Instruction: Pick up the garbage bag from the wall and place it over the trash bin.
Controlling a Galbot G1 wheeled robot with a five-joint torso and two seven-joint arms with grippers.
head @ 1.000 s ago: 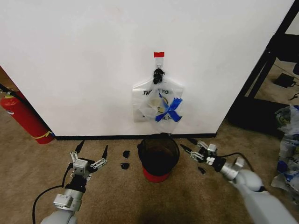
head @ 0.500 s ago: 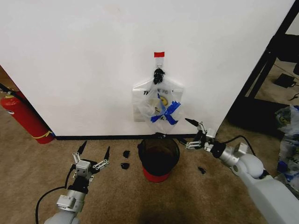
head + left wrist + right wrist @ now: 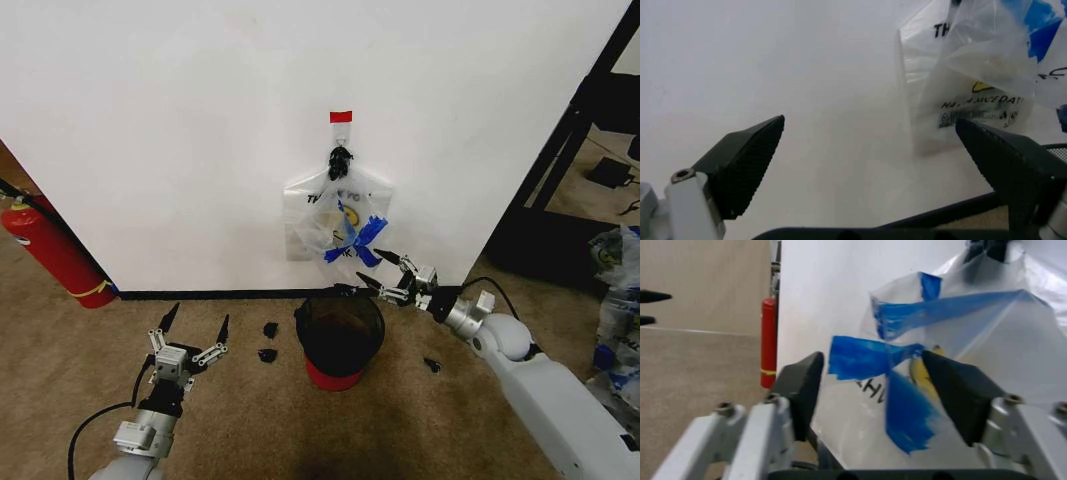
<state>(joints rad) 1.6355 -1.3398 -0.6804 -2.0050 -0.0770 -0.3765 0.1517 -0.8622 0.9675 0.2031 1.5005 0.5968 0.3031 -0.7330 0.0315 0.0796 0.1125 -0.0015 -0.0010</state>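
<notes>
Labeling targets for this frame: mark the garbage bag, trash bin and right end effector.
garbage bag [image 3: 340, 225]: head view, printed front.
trash bin [image 3: 340, 312]: head view, far rim.
right end effector [image 3: 381, 270]: head view, between its open fingertips.

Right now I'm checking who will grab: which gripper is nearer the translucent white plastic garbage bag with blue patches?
Right. The right gripper is open at the garbage bag's lower edge, above the trash bin. The left gripper hangs open, low over the carpet, well to the bag's left.
</notes>
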